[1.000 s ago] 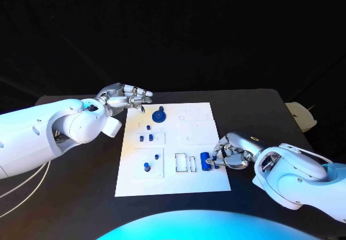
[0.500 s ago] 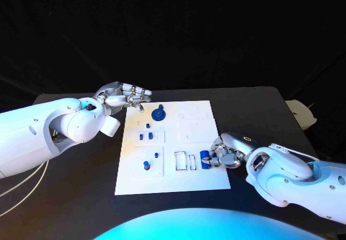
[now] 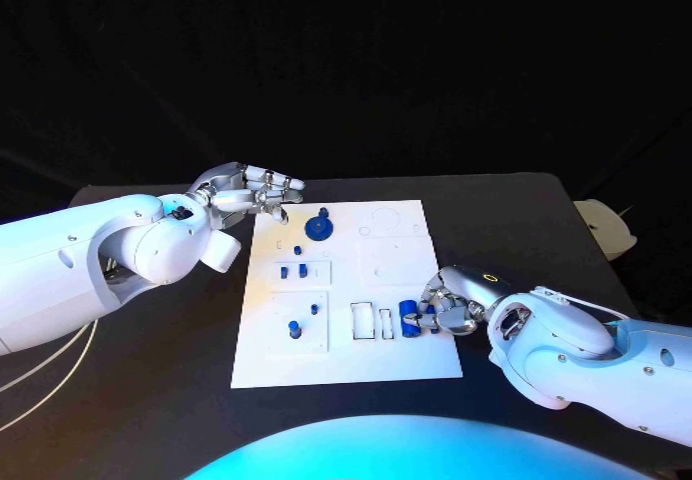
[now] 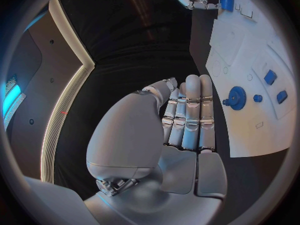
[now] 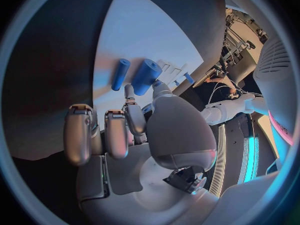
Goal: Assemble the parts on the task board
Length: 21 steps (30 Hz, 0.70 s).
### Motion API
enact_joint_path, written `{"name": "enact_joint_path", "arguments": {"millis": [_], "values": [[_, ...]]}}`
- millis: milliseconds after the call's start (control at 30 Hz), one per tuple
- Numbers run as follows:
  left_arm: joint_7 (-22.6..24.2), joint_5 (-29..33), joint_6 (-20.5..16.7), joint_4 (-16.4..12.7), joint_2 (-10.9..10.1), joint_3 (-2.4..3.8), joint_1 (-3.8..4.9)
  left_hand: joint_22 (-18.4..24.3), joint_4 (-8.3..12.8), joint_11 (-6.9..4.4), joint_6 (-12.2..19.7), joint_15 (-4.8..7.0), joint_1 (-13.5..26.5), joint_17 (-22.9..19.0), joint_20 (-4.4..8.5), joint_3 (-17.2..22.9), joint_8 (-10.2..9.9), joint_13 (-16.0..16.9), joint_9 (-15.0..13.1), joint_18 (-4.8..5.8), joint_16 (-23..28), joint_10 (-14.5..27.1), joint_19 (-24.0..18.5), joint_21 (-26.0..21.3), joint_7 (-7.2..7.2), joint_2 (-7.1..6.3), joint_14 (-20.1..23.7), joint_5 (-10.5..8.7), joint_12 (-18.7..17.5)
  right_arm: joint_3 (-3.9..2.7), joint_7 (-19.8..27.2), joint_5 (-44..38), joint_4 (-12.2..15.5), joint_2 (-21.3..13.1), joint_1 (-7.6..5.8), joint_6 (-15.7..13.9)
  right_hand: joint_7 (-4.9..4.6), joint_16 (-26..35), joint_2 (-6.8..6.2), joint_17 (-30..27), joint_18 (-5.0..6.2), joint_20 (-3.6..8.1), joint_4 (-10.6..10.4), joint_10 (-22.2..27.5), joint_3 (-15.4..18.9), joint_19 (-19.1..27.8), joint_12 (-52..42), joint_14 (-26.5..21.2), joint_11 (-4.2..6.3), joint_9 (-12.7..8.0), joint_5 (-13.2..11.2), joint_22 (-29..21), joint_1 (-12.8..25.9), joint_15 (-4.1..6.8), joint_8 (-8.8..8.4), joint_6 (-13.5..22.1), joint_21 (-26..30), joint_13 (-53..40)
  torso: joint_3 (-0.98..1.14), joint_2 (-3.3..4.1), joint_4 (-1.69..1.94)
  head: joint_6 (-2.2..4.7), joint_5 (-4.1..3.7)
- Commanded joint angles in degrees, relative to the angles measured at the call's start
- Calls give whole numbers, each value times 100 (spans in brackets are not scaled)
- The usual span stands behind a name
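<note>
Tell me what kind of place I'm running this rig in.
Probably a robotics lab or demo test cell, not a factory line. A white task board with small blue parts, such as a blue gear, lies on a black table against a dark backdrop, and the right hand works at the board's edge.

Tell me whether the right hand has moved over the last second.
Yes. The right hand has shifted slightly left, further over the task board's right edge, beside the blue cylinder.
</note>
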<state>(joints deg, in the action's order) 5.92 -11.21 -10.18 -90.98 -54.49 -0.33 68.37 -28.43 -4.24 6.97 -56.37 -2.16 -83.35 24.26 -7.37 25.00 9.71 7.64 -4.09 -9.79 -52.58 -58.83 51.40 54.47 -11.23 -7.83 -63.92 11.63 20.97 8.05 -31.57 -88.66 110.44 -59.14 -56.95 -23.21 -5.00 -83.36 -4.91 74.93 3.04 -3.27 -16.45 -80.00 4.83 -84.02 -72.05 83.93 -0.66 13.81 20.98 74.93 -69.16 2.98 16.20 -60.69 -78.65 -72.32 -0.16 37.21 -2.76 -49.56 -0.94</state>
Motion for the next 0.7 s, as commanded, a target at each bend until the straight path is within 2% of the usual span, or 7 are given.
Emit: {"name": "enact_joint_path", "arguments": {"millis": [33,400,500,700], "values": [[26,39,94,-22,-4,3,1,10,-22,4,44,-33,67,-4,-38,-28,21,3,-3,-77,34,43,-17,-42,-12,7,26,-9,44,2,-71,-76,-34,33,24,272,32,-24,41,268,-75,30,-2,10,24,-165,-34,378,34,5,21,1185,-10,44,27,7,-36,-5,4,4,1,-10,11],[5,68,120,-34,-27,3,2,62,-130,10,72,-49,205,2,-63,-100,43,6,-5,-77,23,83,-6,-114,-13,13,25,-13,88,2,-89,-126,-66,140,131,389,34,-17,32,254,-70,33,-10,11,69,-155,-35,375,35,29,-5,1180,-5,47,40,13,-9,-12,12,10,9,-19,37],[5,69,115,-35,-33,3,2,72,-148,10,77,-51,224,3,-66,-110,46,6,-6,-77,22,91,-2,-128,-12,14,27,-13,94,2,-94,-129,-67,151,146,350,41,-23,55,265,-73,35,-11,2,78,-161,-47,376,40,45,0,1185,-12,50,54,-1,-23,-27,8,3,0,-27,34],[0,69,123,-42,-38,3,2,79,-157,10,79,-52,233,3,-67,-114,49,6,-6,-77,21,95,0,-136,-11,17,28,-12,99,1,-110,-105,-73,158,157,171,72,-38,155,290,-76,50,0,-6,108,-169,-49,380,67,120,103,1195,-81,70,114,-54,-38,-41,11,6,10,-25,43]]}}
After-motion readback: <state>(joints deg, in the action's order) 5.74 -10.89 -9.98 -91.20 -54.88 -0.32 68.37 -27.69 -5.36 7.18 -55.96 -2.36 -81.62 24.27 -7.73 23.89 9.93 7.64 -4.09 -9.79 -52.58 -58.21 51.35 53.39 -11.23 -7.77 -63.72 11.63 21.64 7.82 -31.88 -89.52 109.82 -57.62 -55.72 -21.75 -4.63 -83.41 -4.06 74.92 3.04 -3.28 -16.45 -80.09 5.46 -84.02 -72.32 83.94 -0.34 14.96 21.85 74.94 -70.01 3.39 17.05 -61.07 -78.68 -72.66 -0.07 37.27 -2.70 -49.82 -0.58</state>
